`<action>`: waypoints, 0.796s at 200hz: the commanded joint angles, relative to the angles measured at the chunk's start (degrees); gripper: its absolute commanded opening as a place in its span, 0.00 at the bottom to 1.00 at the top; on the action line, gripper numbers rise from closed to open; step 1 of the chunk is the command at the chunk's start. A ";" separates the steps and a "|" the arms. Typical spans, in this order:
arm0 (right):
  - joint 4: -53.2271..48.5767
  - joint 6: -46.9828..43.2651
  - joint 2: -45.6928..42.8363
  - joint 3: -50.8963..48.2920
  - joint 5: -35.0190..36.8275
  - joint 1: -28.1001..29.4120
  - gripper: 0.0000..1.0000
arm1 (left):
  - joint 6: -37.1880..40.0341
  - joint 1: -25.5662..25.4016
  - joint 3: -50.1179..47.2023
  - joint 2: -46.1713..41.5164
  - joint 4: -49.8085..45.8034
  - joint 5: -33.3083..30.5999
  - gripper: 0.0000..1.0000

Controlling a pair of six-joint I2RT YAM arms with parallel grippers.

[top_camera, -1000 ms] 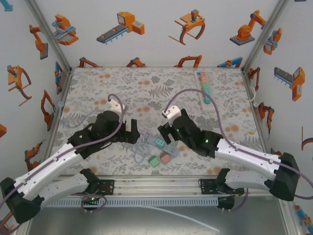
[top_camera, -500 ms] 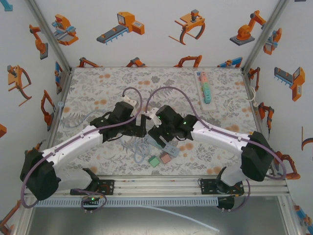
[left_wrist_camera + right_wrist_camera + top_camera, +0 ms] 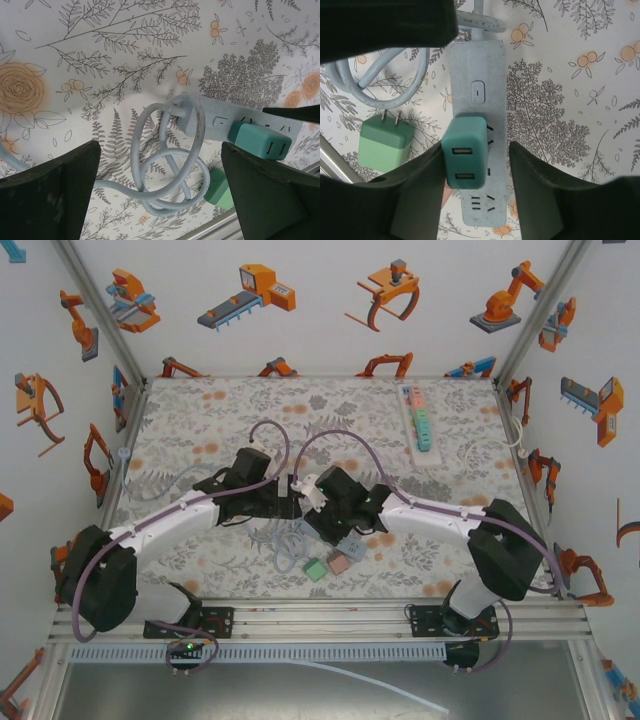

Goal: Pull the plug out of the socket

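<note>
Pale blue, the socket strip point(image 3: 350, 543) lies mid-table point(image 3: 200, 430) from above, with the left gripper point(image 3: 284, 502) and right gripper point(image 3: 318, 524) close together over it. Left wrist: jaws wide apart above the coiled cable point(image 3: 167, 165). Right wrist: the teal plug point(image 3: 464, 152), seated in the strip, sits between spread, unclamped fingers point(image 3: 540, 195).

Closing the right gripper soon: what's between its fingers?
The teal USB plug, seated in the power strip, sits between the right gripper's fingers in the right wrist view.

Smooth matt plastic on teal plug point(image 3: 465, 150) and pale power strip point(image 3: 479, 65); rubbery speckled cable point(image 3: 485, 22); flat, matt printed table cover point(image 3: 580, 100).
</note>
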 commanded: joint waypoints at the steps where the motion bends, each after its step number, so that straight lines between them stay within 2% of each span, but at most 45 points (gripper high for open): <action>1: 4.12 -1.31 0.11 -1.10 -0.93 0.14 0.42 | -2.58 0.27 -0.64 2.02 2.88 1.99 0.99; 69: 9.31 -3.75 -3.09 -5.28 -3.23 1.12 0.29 | -5.45 -0.38 -0.94 8.21 6.22 3.80 0.87; 159: 13.75 -7.27 -4.41 -6.75 -1.12 3.13 0.13 | -10.15 -4.42 -4.72 12.57 4.04 -0.01 0.73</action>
